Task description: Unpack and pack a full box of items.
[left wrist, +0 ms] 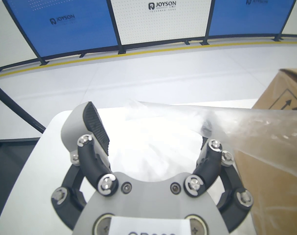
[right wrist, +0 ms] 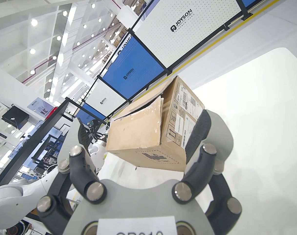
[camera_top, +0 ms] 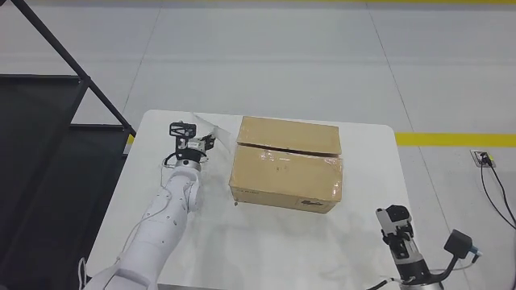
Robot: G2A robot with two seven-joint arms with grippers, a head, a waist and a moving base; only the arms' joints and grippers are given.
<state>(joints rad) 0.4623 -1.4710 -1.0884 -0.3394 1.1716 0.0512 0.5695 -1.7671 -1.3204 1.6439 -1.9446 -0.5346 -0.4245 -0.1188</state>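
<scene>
Top view: brown cardboard box [camera_top: 286,165], rectangular, glossy tape on top, sits mid-desk toward the far edge. The desk [camera_top: 266,242] is smooth, white and round-cornered, with bare room near and right. The left pincer [camera_top: 187,133] is by the box's left end and the right pincer [camera_top: 395,217] is well apart from it.

Left wrist view: the left pincer [left wrist: 148,121] is spread, with ribbed pads. Crinkly clear plastic film [left wrist: 236,123] drapes over one finger, beside the box [left wrist: 285,89].

Right wrist view: the right pincer [right wrist: 141,121] is spread and holds nothing. The box [right wrist: 172,113] has a torn flap edge.
</scene>
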